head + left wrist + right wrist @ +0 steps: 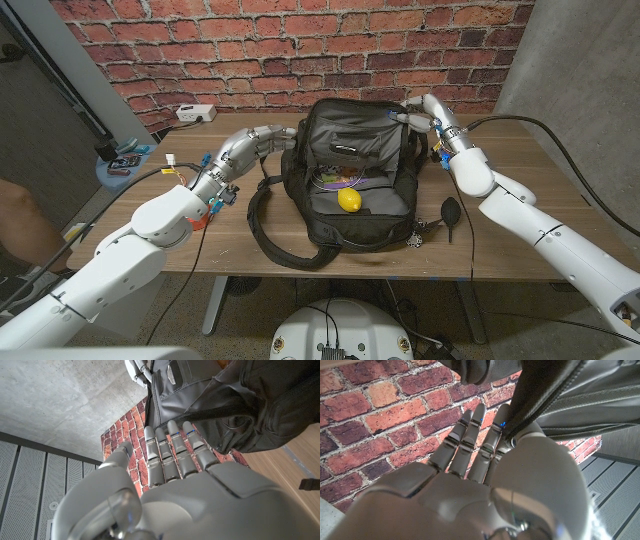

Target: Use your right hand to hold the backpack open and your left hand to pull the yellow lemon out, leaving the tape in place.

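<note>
The black backpack (350,170) stands open in the middle of the table, its flap (350,125) raised toward the brick wall. Inside it lies the yellow lemon (349,199), and behind the lemon is a roll of tape (335,180), partly hidden by the lining. My right hand (412,112) is at the flap's upper right corner. The flap's edge (530,405) runs between its thumb and straight fingers (470,445), so it holds the flap up. My left hand (278,140) is beside the backpack's left side, outside the opening, its fingers (170,455) straight, close together and holding nothing.
A shoulder strap (270,235) loops out over the table at the backpack's front left. A small black object (452,210) lies to its right. A white power strip (190,113) sits at the back left. A person's arm (15,215) shows at the left edge.
</note>
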You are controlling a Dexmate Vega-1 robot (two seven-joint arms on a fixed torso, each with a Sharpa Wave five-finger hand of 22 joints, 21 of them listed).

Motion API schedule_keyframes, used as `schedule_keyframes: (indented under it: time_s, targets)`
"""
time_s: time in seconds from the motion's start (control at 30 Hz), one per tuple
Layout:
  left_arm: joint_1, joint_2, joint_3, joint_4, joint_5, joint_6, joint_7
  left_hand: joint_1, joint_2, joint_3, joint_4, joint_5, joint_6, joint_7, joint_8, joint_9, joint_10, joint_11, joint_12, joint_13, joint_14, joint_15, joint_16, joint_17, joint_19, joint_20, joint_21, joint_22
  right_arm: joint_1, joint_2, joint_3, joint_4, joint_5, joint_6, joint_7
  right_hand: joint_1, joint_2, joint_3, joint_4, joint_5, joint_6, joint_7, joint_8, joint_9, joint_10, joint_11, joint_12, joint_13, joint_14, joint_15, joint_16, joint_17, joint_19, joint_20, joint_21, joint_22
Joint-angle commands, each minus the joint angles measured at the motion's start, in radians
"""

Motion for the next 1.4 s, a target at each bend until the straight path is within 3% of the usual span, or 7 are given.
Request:
schedule_keyframes:
  time_s: [0.03, 0.6, 0.9, 1.1, 1.4]
  targets:
    - [0.004, -0.001, 0.012, -0.018, -0.048, 0.002, -0.047, 0.001, -0.011, 0.009, -0.001, 0.008, 0.004, 0.007, 0.000, 0.006, 0.003, 0.006, 0.005, 0.006, 0.006, 0.006, 0.001, 0.003, 0.012, 0.004, 0.012, 0.002, -0.021, -0.008, 0.008, -0.027, -0.006, -0.020, -0.018, 0.005, 0.007, -0.003, 0.000, 0.008, 0.003, 0.001, 0.007, 0.004, -0.005, 0.001, 0.002, 0.004, 0.010, -0.133, -0.001, 0.002, -0.003, -0.090, -0.002, 0.003]
    - [-0.056, 0.029, 0.054, -0.010, -0.066, 0.023, -0.115, 0.001, -0.010, 0.018, 0.001, 0.010, 0.002, 0.014, -0.006, 0.008, 0.003, 0.013, 0.008, 0.021, 0.011, 0.011, 0.000, 0.002, 0.024, 0.006, 0.024, 0.003, -0.061, -0.023, 0.029, -0.069, -0.002, -0.041, -0.033, 0.008, 0.009, -0.007, 0.000, 0.008, 0.003, 0.001, 0.006, 0.004, -0.006, 0.000, 0.001, 0.004, 0.009, -0.133, -0.005, 0.004, -0.003, -0.089, -0.002, 0.002]
    - [-0.169, 0.054, 0.120, -0.005, -0.039, 0.082, -0.152, 0.029, -0.022, 0.024, -0.028, 0.014, 0.008, 0.014, -0.010, 0.006, 0.005, 0.010, 0.010, 0.030, 0.023, 0.006, 0.009, 0.003, 0.033, 0.007, 0.034, 0.002, -0.072, -0.025, 0.043, -0.057, 0.005, -0.014, -0.047, 0.008, 0.010, -0.010, 0.001, 0.008, 0.001, 0.001, 0.004, 0.005, -0.006, 0.000, 0.001, 0.004, 0.009, -0.133, -0.006, 0.005, -0.003, -0.088, -0.002, 0.002]
    - [-0.205, 0.092, 0.133, -0.036, -0.015, 0.136, -0.141, 0.071, -0.037, 0.029, -0.055, 0.017, 0.013, 0.013, -0.015, 0.003, 0.007, 0.007, 0.009, 0.038, 0.021, 0.006, 0.017, 0.005, 0.037, 0.005, 0.041, 0.001, -0.072, -0.023, 0.051, -0.041, 0.013, 0.007, -0.054, 0.010, 0.011, -0.011, 0.001, 0.008, 0.001, 0.000, 0.004, 0.005, -0.006, 0.000, 0.000, 0.004, 0.009, -0.133, -0.007, 0.006, -0.003, -0.088, -0.002, 0.002]
    - [-0.269, 0.113, 0.167, -0.057, 0.045, 0.178, -0.126, 0.137, -0.072, 0.026, -0.067, 0.018, 0.021, 0.009, -0.020, -0.001, 0.015, 0.003, 0.011, 0.046, 0.025, -0.004, 0.029, 0.005, 0.047, 0.003, 0.052, -0.002, -0.070, -0.016, 0.056, -0.014, 0.021, 0.035, -0.062, 0.012, 0.012, -0.013, 0.000, 0.008, 0.001, 0.001, 0.004, 0.005, -0.007, 0.000, 0.000, 0.006, 0.008, -0.134, -0.010, 0.007, -0.003, -0.088, -0.002, 0.002]
